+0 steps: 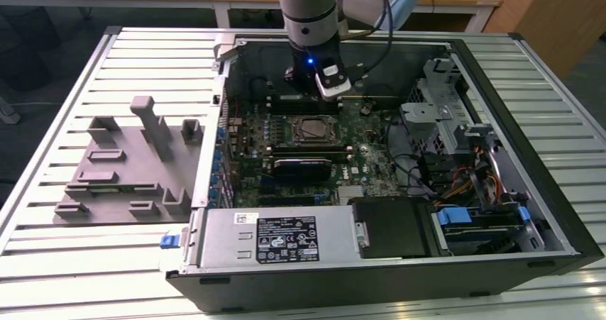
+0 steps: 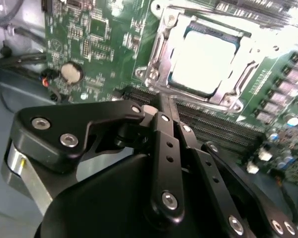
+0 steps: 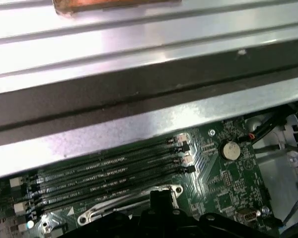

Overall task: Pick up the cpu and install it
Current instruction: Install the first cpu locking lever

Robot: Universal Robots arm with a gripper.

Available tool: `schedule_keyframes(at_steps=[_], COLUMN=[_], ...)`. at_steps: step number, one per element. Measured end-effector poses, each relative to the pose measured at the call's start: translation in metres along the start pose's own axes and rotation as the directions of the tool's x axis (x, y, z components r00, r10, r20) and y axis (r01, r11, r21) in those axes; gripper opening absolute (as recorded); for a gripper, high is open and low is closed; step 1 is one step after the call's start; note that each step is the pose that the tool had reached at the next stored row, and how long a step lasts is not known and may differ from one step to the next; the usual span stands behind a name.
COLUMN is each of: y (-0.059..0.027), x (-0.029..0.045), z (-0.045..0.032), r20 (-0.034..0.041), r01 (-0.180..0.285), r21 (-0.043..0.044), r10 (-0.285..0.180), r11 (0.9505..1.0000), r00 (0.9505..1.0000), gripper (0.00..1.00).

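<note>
Gripper: in the second wrist view your gripper (image 2: 161, 106) is nearest the lens, black linkages with silver screws. The fingers meet at the tip with nothing between them, so they read as closed and empty. In the exterior view you see it (image 1: 327, 93) hanging under the arm (image 1: 311, 11), inside the open case (image 1: 530, 86).

RAM slots: just past the fingertips in the second wrist view you find the long dark slots (image 2: 213, 126). In the first wrist view they (image 3: 109, 173) run in parallel rows across the board.

CPU: it sits in the socket, silvery top up and washed bright by glare (image 2: 204, 62). The metal socket frame (image 2: 156, 59) surrounds it. In the exterior view you see it (image 1: 313, 129) mid-board, just in front of the gripper. The gripper is close but not touching it.

Board: green motherboard (image 2: 89, 34) with a round coin cell (image 2: 71, 73); the cell also shows in the first wrist view (image 3: 231, 149).

Case wall: behind the slots in the first wrist view, a grey metal wall (image 3: 139, 54).

Fixture: well away, at the exterior view's left, grey blocks (image 1: 133, 160) stand on the slatted table (image 1: 57, 256).
</note>
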State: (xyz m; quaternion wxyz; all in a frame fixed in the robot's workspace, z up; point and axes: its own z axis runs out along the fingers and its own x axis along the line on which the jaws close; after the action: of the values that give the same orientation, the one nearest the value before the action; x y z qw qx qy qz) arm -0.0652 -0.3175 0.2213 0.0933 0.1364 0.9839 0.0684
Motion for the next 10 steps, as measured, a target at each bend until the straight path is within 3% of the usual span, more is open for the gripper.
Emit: schedule_keyframes(at_steps=[6,10], y=[0.0005,0.0013], x=[-0.0015,-0.0043], z=[0.0010,0.0016], r20=[-0.0007,-0.0124], r01=[0.011,0.017], r21=[0.0640,0.1066], r10=[-0.011,-0.016], r11=[0.9979,0.9941], r00=[0.9999,0.9998], gripper=[0.11,0.11])
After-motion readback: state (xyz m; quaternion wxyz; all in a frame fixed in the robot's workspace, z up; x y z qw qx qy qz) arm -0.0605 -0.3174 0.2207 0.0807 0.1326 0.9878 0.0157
